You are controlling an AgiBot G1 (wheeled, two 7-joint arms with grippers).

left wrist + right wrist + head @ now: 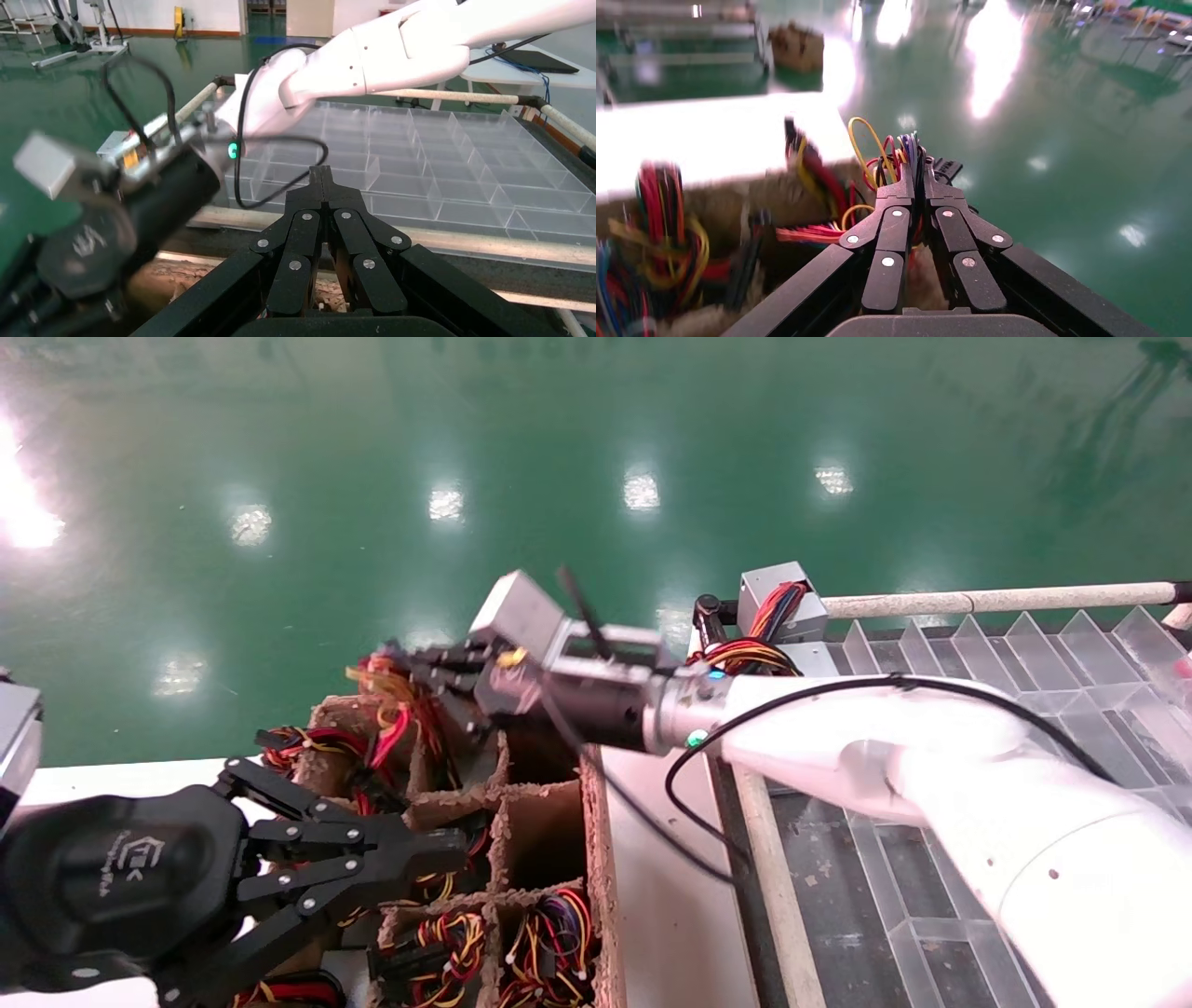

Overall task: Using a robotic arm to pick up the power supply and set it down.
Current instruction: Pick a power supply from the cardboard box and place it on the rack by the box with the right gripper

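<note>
1. Your robotic arm (885, 747), the right one, is white-shelled, with a small green light (695, 740) beside its black wrist and a loose black cable (680, 803) looping under it. It reaches from the lower right across to the divided cardboard box (545, 822).
2. Its right gripper (424, 672) has its fingers pressed together, tips among red and yellow wires at the box's far cells.
3. The power supply (778, 589), a silver-grey metal box, sits just beyond the wrist, its red, yellow and orange wires spilling toward the arm.

white table (652, 896), cardboard divider box (521, 822), clear tray (1024, 663)
</note>
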